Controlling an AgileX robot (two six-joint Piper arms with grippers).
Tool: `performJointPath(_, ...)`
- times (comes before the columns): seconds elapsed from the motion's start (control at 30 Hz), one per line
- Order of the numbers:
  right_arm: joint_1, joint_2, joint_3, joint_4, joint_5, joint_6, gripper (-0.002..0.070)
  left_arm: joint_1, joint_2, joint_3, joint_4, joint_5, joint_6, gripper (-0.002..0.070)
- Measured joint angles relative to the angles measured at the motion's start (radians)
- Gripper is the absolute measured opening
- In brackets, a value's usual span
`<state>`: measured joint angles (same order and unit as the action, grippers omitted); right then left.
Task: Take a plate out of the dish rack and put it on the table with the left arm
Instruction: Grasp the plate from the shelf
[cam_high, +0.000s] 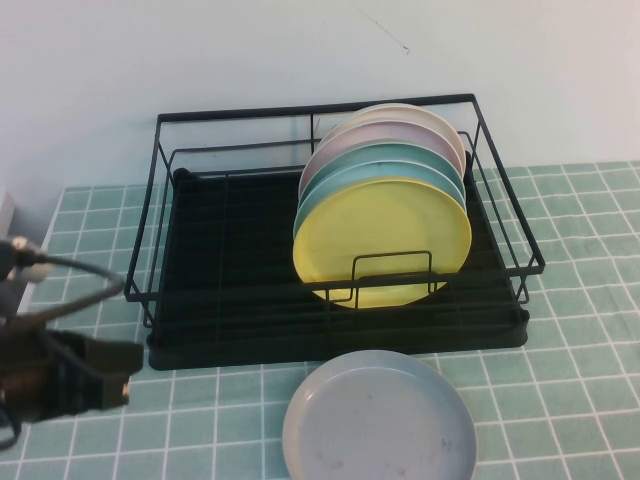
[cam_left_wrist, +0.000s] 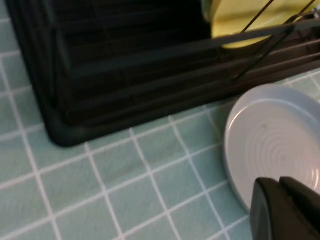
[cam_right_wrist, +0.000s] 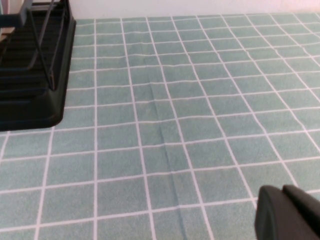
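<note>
Five plates stand on edge in dish rack (cam_high: 330, 250); yellow plate (cam_high: 385, 240) frontmost, face toward camera. Left gripper (cam_high: 95, 375) well above table at rack's left, right gripper (cam_right_wrist: 287, 215) over bare table (cam_right_wrist: 200, 125); both closed.

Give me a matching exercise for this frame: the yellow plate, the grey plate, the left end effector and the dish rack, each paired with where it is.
Things:
1. yellow plate
2. grey plate
3. left end effector
4. dish rack

Places:
A. flat on the table, in front of the rack
B. at the table's back, against the wall
C. upright, frontmost in the stack
D. well above the table, by the rack's front left corner

Pairs: 1-C, 2-A, 3-D, 4-B. The right end effector hovers over bare tiles.
</note>
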<state>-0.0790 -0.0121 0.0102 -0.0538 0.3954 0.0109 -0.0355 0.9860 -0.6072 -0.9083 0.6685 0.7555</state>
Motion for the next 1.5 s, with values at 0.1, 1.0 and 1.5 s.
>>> performJointPath(0.1,0.0,0.0,0.0,0.0,0.0,0.0,-0.0002,0.0,0.044,-0.058,-0.032,0.019,0.061,-0.0003)
performJointPath(1.0,0.0,0.0,0.0,0.0,0.0,0.0,-0.0002,-0.374,0.47,-0.609,0.272,-0.069,0.112,-0.0003)
performJointPath(1.5,0.0,0.0,0.0,0.0,0.0,0.0,-0.0002,-0.515,0.626,-0.617,0.286,-0.394,0.178,0.0427)
